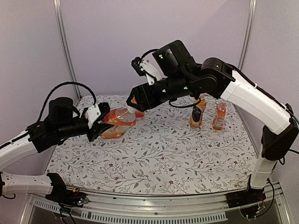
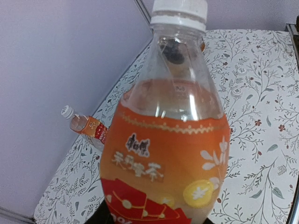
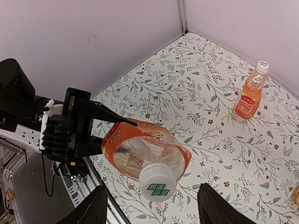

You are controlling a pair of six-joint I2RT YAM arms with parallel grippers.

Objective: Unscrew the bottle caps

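Observation:
My left gripper (image 1: 100,124) is shut on the orange-labelled body of a clear bottle (image 3: 140,147) and holds it tilted off the table. Its white bottle cap (image 3: 158,183) faces the right wrist camera, still on the neck (image 2: 180,11). My right gripper (image 3: 153,186) is open, one finger (image 3: 93,210) on each side of the cap with a gap on both sides. In the top view the cap shows at the right gripper's fingertips. In the left wrist view only dark finger edges show under the bottle (image 2: 163,154).
Two capped bottles of orange drink (image 1: 197,112) (image 1: 219,115) stand at the back right. Another capped bottle (image 2: 86,126) stands on the floral cloth by the back wall. Two small white round things (image 2: 237,91) (image 2: 241,71) lie on the cloth (image 1: 163,158).

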